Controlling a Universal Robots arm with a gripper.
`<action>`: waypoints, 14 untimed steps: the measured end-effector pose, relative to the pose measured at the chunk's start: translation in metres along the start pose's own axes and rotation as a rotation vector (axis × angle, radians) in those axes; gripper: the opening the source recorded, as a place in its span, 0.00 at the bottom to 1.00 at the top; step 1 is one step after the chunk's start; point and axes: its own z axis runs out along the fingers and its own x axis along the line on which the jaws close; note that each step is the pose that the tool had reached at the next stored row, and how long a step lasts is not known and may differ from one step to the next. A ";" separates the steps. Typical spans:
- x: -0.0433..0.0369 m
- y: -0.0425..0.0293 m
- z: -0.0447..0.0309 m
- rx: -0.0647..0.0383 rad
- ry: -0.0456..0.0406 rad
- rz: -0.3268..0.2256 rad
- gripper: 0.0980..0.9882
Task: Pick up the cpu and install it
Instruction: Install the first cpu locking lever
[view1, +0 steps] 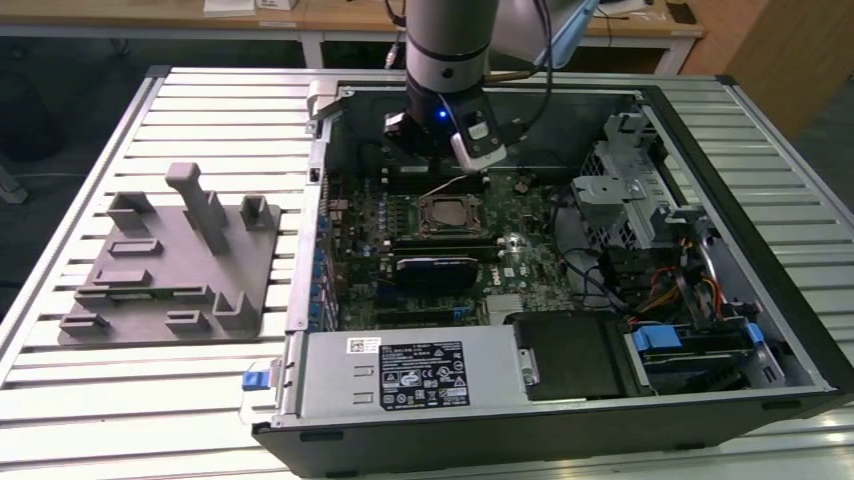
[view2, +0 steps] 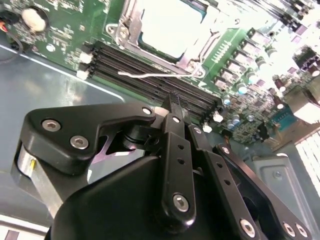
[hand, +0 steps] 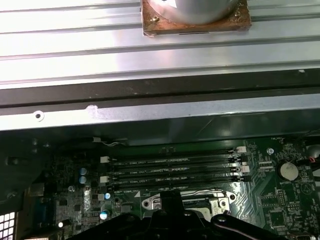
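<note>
The cpu (view2: 167, 25) lies flat in the motherboard socket (view1: 443, 213), its pale silver top framed by the metal socket bracket (view2: 125, 35). A thin wire lever (view2: 150, 75) runs along the socket's edge toward the memory slots (hand: 175, 170). My gripper (view2: 172, 100) hangs low inside the open computer case, fingers pressed together with nothing between them. Its tip sits over the memory slots, just beside the socket and close to the wire lever. In the exterior view the gripper (view1: 430, 165) is at the far side of the socket.
A grey plastic fixture (view1: 174, 260) with upright posts stands on the slatted table at the exterior view's left. Case walls (view1: 320, 200) surround the board. A power supply (view1: 400, 375), drive bays (view1: 627, 200) and cables crowd the near and right sides. My arm's round metal base rests on a copper-coloured plate outside the case.
</note>
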 end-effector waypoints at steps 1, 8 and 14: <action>0.0000 -0.0001 0.0004 0.001 -0.0090 0.002 0.01; 0.0000 -0.0018 0.0060 0.000 -0.0456 0.028 0.01; 0.0000 -0.0036 0.0116 -0.001 -0.0676 0.051 0.01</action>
